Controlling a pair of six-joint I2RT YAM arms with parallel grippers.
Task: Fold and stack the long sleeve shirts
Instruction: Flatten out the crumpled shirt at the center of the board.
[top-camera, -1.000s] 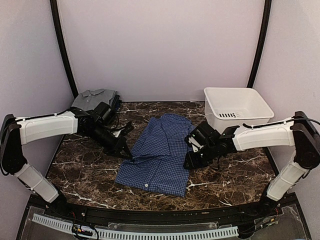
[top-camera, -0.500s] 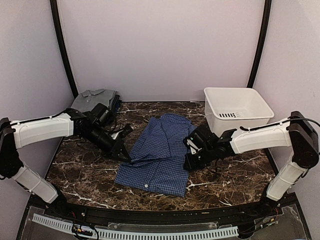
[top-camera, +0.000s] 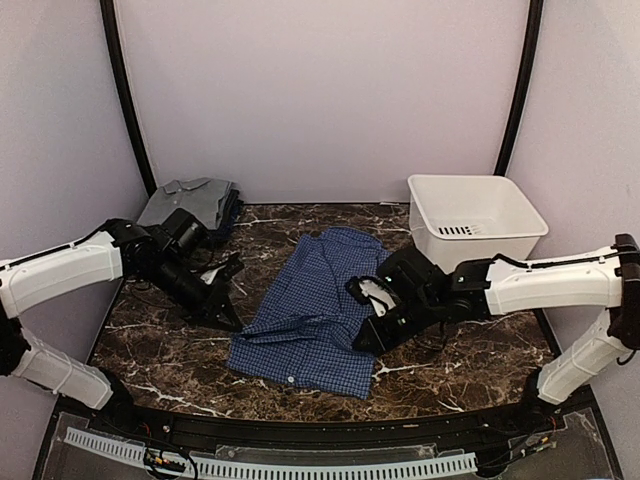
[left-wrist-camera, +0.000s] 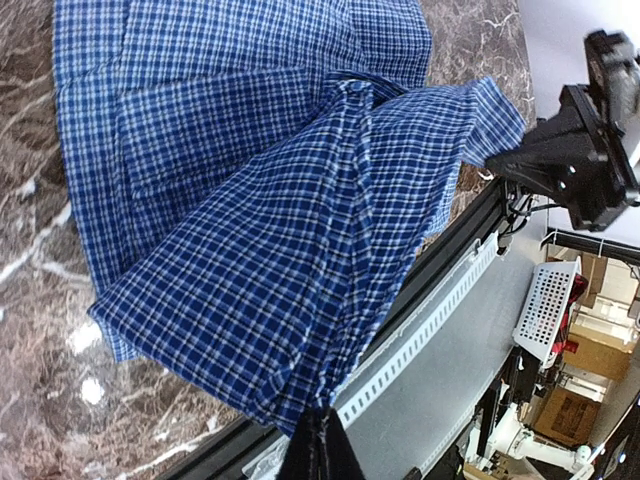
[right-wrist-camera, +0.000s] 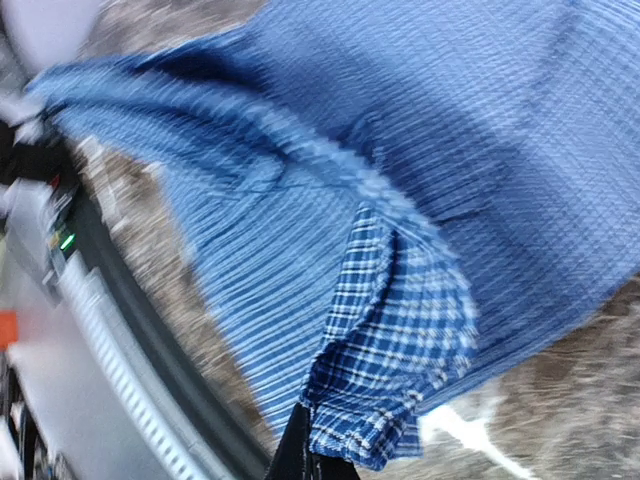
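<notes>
since a second ago the right end effector (top-camera: 362, 343) has gone from part-open to pinched shut on the right edge of the blue shirt (top-camera: 320, 300) and slid inward. the left end effector (top-camera: 230, 322), clamped on the left edge, has drawn back leftward, rumpling the near half. both arms reach low and inward. the blue shirt lies mid-surface (top-camera: 480, 350). the grey shirt (top-camera: 190, 197) sits folded at the far left corner and the white tub (top-camera: 475, 215) at far right, both apart from it.
</notes>
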